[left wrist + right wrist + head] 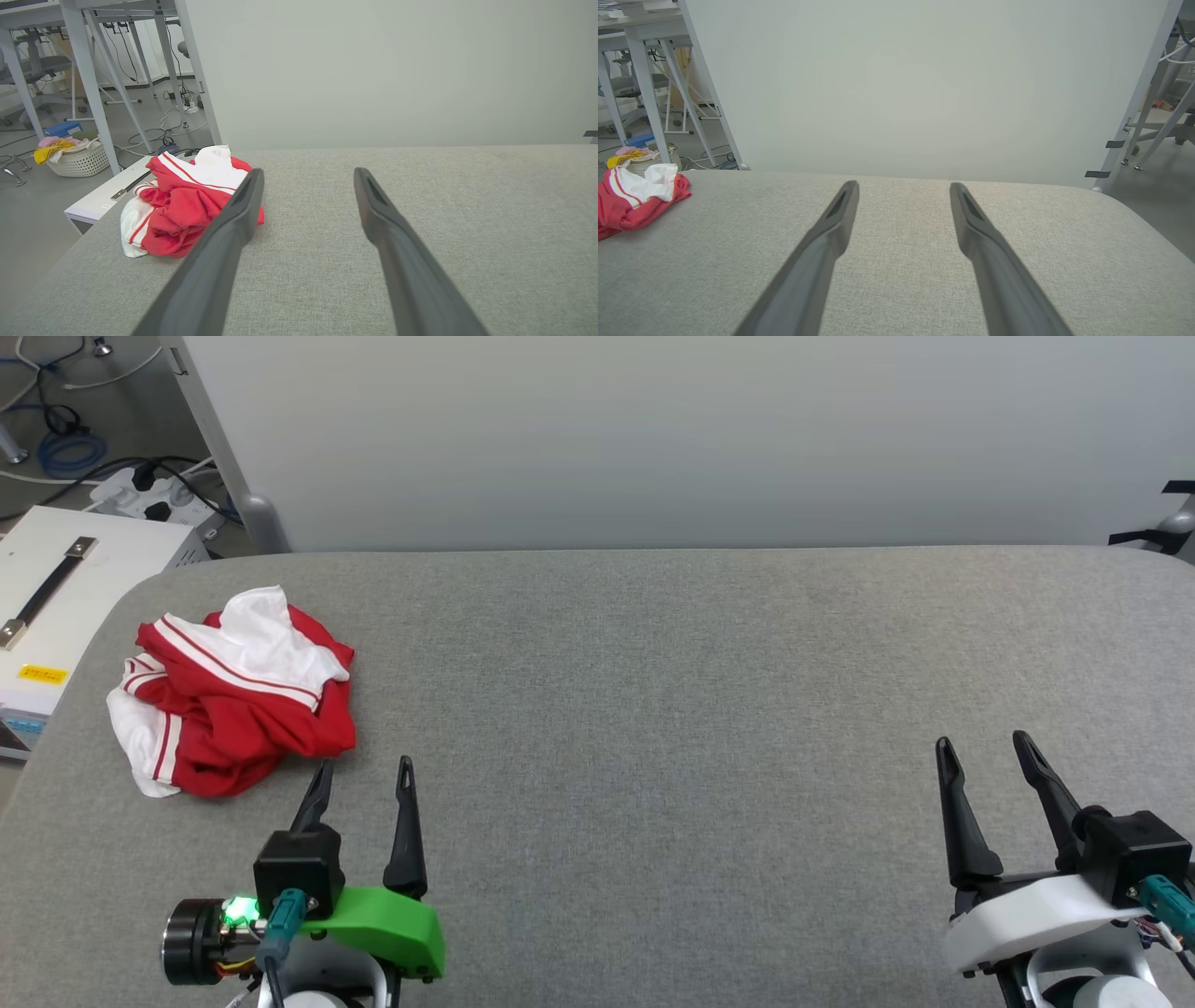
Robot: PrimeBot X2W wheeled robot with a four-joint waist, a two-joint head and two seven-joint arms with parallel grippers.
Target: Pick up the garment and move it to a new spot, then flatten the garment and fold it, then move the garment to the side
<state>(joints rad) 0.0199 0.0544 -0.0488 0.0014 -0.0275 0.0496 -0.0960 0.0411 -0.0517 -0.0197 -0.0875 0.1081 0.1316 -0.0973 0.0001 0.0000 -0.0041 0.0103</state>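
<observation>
The garment (pixel 233 700) lies crumpled in a red and white heap near the left end of the grey table (pixel 653 709). It also shows in the left wrist view as a bunched garment (pixel 187 205) and at the far left of the right wrist view as a garment (pixel 635 198). My left gripper (pixel 366 767) stands open just in front of the heap's right edge, holding nothing. My right gripper (pixel 982 744) is open far off at the lower right, over bare table. From its own camera, the left gripper (pixel 308 173) has its left finger overlapping the heap's edge.
A pale panel (pixel 653 439) stands behind the table. Left of the table is a white case (pixel 65 588) with a black handle. On the floor beyond are cables, table legs (pixel 93 84) and a white basket (pixel 77 158) holding cloth.
</observation>
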